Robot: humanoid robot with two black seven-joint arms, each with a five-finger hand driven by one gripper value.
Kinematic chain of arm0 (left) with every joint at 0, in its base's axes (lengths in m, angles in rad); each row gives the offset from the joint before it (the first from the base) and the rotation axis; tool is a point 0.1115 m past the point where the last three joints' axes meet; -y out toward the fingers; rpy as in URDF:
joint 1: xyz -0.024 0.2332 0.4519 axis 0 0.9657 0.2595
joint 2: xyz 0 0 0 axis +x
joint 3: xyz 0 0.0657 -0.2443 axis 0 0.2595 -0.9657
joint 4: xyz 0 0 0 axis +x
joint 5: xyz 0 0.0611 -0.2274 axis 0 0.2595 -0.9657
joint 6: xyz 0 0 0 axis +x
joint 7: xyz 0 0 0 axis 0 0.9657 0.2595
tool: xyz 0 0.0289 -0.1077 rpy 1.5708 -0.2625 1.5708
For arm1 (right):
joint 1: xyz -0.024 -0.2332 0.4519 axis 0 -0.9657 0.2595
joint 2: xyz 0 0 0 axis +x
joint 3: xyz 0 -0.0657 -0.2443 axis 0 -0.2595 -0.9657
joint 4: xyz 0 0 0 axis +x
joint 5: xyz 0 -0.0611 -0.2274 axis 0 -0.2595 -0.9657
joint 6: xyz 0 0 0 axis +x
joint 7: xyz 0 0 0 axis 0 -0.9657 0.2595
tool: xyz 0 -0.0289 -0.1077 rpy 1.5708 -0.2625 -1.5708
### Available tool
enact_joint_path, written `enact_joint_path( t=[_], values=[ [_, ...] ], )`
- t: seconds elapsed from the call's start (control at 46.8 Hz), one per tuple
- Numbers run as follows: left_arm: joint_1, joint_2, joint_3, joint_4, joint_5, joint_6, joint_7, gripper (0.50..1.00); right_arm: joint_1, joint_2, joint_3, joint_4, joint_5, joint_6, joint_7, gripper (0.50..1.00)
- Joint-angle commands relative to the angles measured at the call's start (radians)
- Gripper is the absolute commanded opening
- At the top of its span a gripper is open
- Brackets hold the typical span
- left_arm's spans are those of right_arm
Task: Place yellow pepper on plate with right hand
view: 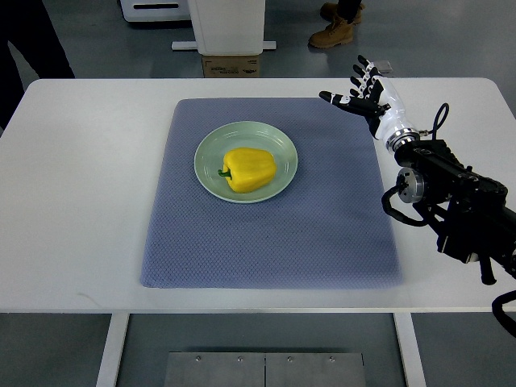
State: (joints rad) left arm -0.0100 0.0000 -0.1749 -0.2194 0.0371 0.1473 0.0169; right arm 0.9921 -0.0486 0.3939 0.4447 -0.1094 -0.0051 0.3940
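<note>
A bright yellow pepper [250, 169] with a small green stem is seen on a pale green plate [208, 153]. Under the plate a grey-blue mat [266, 242] is spread — finely textured, perhaps woven — on a white table [81, 201]. Right of the plate, the right hand [364, 91] is shown in white with black fingers, on a black arm [455, 197].

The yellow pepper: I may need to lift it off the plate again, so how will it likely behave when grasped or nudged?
The yellow pepper looks glossy, so fingers may slip on its skin. It lies on its side with the stem pointing left; its rounded, lobed shape could let it rock or roll on the shallow green plate if pushed. It is probably hollow, so light for its size.
</note>
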Motion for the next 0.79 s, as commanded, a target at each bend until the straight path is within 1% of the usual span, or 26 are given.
enact_joint_path(
  t=[0.0, 0.064, 0.128, 0.214, 0.47, 0.769],
  values=[
    [0.001, 0.000, 0.000, 0.000, 0.000, 0.000, 0.000, 1.000, -0.012, -0.004, 0.055, -0.032, 0.028, 0.028, -0.035, 1.000],
    [0.001, 0.000, 0.000, 0.000, 0.000, 0.000, 0.000, 1.000, -0.015, -0.005, 0.075, -0.066, 0.051, 0.054, -0.052, 1.000],
    [0.001, 0.000, 0.000, 0.000, 0.000, 0.000, 0.000, 1.000, -0.015, -0.005, 0.079, -0.092, 0.079, 0.077, -0.055, 1.000],
    [0.001, 0.000, 0.000, 0.000, 0.000, 0.000, 0.000, 1.000, -0.015, -0.005, 0.079, -0.118, 0.108, 0.085, -0.055, 1.000],
    [0.001, 0.000, 0.000, 0.000, 0.000, 0.000, 0.000, 1.000, -0.016, -0.002, 0.082, -0.144, 0.119, 0.083, -0.055, 1.000],
    [0.001, 0.000, 0.000, 0.000, 0.001, 0.000, 0.000, 1.000, -0.018, 0.003, 0.128, -0.172, 0.120, 0.050, -0.058, 1.000]
  ],
)
